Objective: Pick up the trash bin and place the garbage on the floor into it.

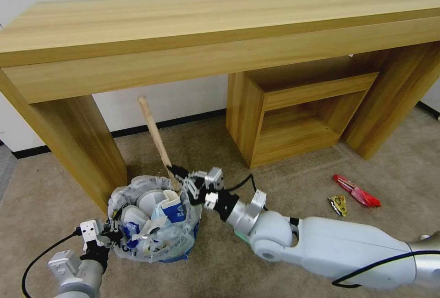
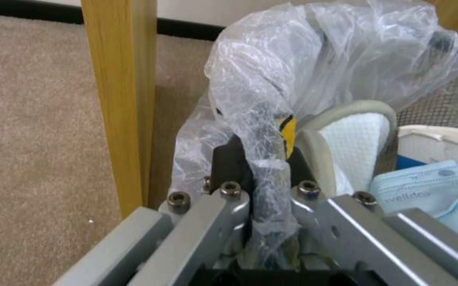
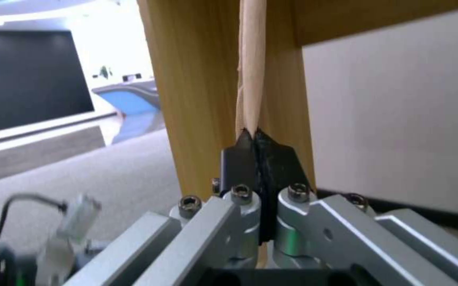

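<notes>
Nearest you, the left claw (image 1: 111,234) is clenched on the near rim of the trash bin (image 1: 153,224), pinching a fold of its translucent crinkled liner (image 2: 271,131) between dark pads. The bin sits on the beige short-pile carpet (image 1: 284,169) just beside the leg of the wooden worktop (image 1: 80,144), so you have little room on that side. Inside it lie a white slipper (image 2: 354,145), a blue-white cup (image 1: 175,207) and a pale blue face mask (image 2: 425,194), packed close together.

Just past the bin's far rim, your right claw (image 1: 175,170) is shut tight on the wooden stick (image 1: 156,137), which leans up and back with its lower end at the rim. Open carpet stretches to your right, where a yellow wrapper (image 1: 338,205) and a red wrapper (image 1: 356,191) lie near each other. Behind stand a boxy wooden shelf (image 1: 293,114) and the white wall (image 1: 169,101).
</notes>
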Motion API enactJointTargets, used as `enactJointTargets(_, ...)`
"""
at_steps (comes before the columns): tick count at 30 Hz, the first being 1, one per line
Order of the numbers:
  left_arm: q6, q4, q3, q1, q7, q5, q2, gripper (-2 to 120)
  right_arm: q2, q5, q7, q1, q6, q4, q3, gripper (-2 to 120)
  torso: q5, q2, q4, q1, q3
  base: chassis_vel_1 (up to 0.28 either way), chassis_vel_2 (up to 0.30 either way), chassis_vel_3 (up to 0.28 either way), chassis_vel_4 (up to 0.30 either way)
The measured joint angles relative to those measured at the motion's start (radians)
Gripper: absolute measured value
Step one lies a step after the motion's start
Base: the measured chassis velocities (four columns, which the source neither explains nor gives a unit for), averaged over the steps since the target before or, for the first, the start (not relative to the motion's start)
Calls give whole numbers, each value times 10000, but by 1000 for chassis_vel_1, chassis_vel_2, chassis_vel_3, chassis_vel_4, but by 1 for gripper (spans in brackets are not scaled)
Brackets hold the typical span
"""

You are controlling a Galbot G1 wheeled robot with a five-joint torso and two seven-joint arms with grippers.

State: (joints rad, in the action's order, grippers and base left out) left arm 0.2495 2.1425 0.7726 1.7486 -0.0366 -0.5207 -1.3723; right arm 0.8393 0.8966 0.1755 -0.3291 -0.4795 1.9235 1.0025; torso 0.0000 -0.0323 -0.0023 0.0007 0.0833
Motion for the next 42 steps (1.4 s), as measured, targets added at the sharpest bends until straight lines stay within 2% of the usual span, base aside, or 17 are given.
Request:
enactJointTargets(10, 0, 45, -36, -11, -4, 34, -131, 3, 35, -380, -49, -383, -135, -534, 404, 0, 1, 0, 0, -1, 0, 0, 0, 0, 0)
enactJointTargets(37, -24, 425, -14, 191, 32, 51, -327, 3, 1505, -1001, 31, -69, -419, -2766, 1453, 0, -1, 1, 1, -1, 0, 0, 0, 0, 0)
enactJointTargets(42, -24, 433, -10, 193, 35, 17, -278, 3, 1628, -1036, 56, -5, -420, -2836, 1520, 0, -1, 0, 2, -1, 0, 0, 0, 0, 0)
